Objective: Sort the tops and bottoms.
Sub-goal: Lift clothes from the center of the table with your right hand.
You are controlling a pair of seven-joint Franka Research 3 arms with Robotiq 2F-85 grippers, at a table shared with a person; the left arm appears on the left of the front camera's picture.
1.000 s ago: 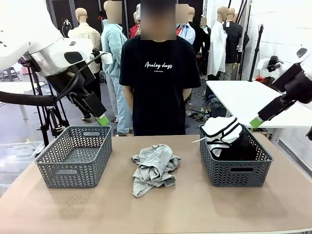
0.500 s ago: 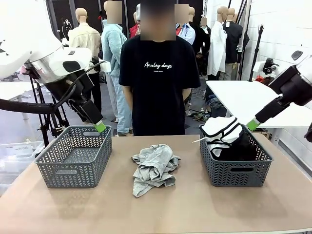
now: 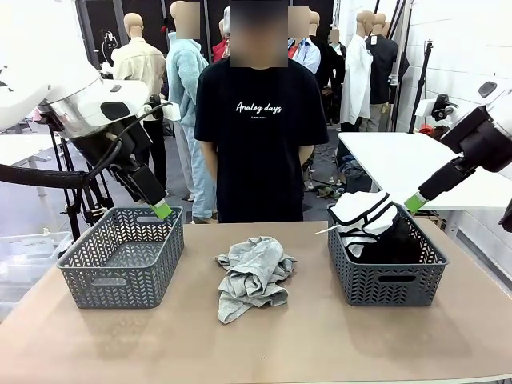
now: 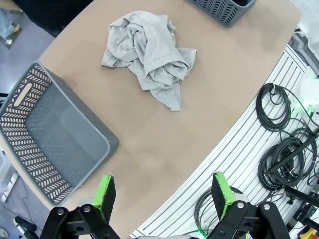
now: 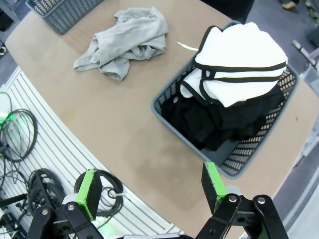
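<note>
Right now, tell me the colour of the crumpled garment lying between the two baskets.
Light grey garment; the left wrist view shows it best.

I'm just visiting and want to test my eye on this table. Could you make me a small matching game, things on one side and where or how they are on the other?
Things:
1. grey garment
2. white garment with black trim
3. left basket
4. left pincer

Places or states:
A. holds no clothes
B. open, holding nothing
C. crumpled on the table between the baskets
D. on top of dark clothes in the right basket

Pairs: 1-C, 2-D, 3-A, 4-B
</note>
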